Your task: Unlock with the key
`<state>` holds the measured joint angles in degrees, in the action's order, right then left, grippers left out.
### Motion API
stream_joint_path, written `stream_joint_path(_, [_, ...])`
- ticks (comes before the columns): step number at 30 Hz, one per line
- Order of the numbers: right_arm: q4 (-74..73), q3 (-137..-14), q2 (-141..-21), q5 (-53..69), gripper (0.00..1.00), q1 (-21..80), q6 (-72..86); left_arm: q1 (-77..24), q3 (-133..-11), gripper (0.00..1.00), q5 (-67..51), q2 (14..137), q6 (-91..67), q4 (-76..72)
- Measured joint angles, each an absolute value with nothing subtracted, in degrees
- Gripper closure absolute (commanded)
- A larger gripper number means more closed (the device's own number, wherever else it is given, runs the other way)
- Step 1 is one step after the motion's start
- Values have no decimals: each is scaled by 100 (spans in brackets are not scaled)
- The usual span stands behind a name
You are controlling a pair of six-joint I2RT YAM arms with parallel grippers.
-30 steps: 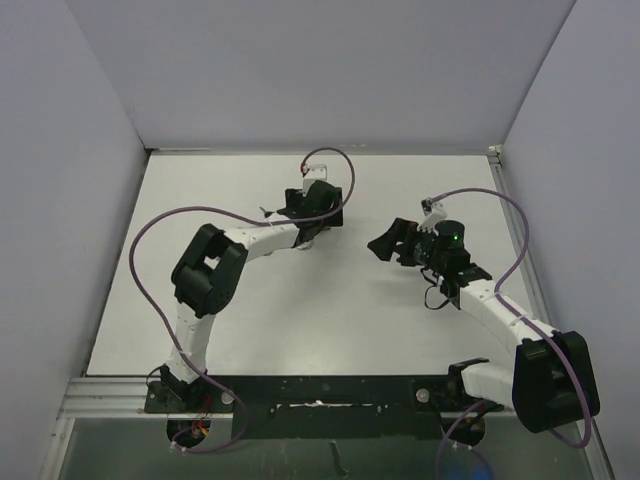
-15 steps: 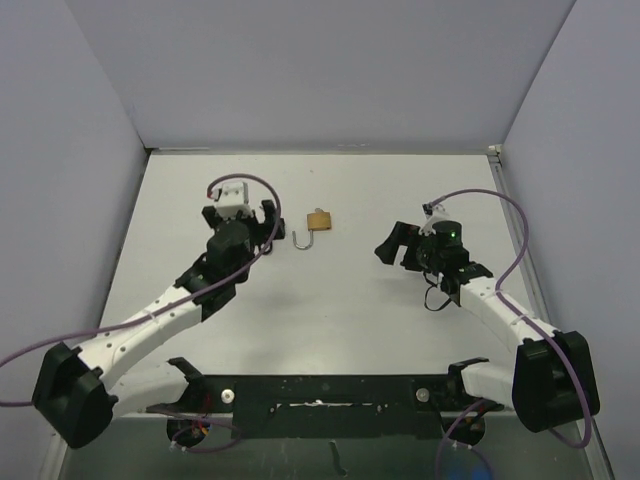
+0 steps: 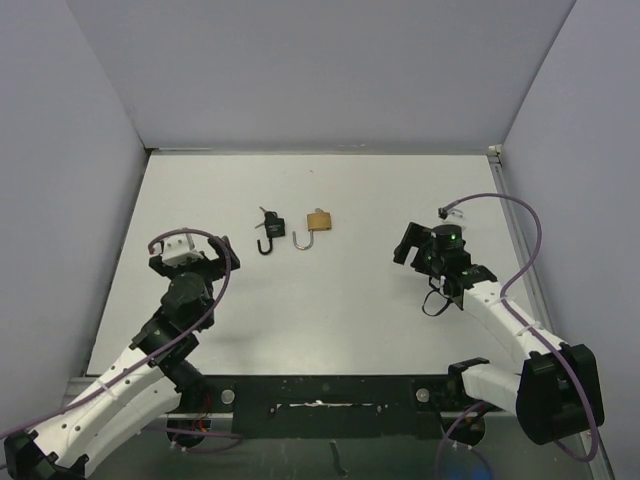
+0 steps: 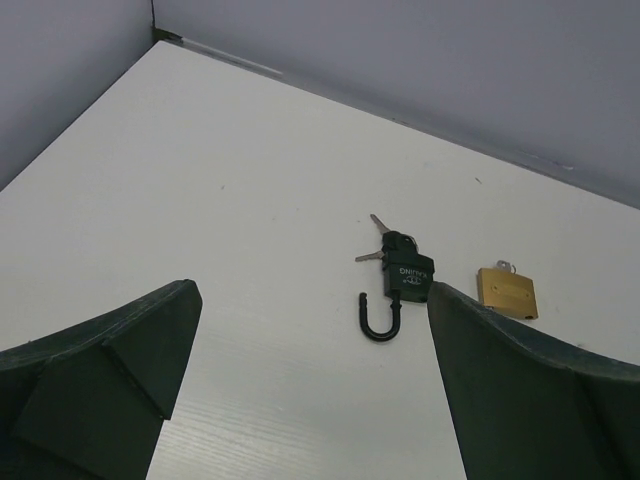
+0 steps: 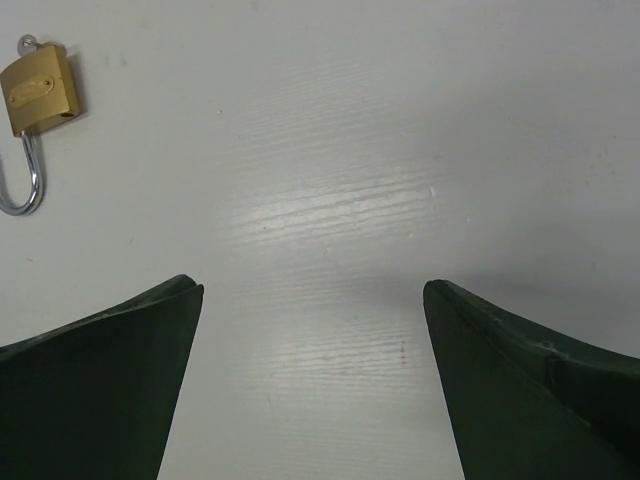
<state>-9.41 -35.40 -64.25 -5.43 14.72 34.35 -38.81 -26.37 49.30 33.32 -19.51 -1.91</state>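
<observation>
Left gripper (image 3: 190,262) and right gripper (image 3: 411,243) gape empty. Left wrist view shows the black lock (image 4: 408,280) with keys (image 4: 377,240); right wrist's, only the brass lock (image 5: 38,88).

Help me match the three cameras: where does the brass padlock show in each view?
Top external: brass padlock, just above centre, right of the black padlock.
Left wrist: right of centre, black padlock at its left.
Right wrist: top left corner; black padlock not in view.
Shared landmark: the black padlock, in two views only.
</observation>
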Motion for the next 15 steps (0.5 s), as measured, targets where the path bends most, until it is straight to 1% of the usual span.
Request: stream_joint_path(15, [-1415, -3780, -6410, -779, 2, 1472, 3535, -3879, -2637, 2, 4947, 3695, -2292, 47])
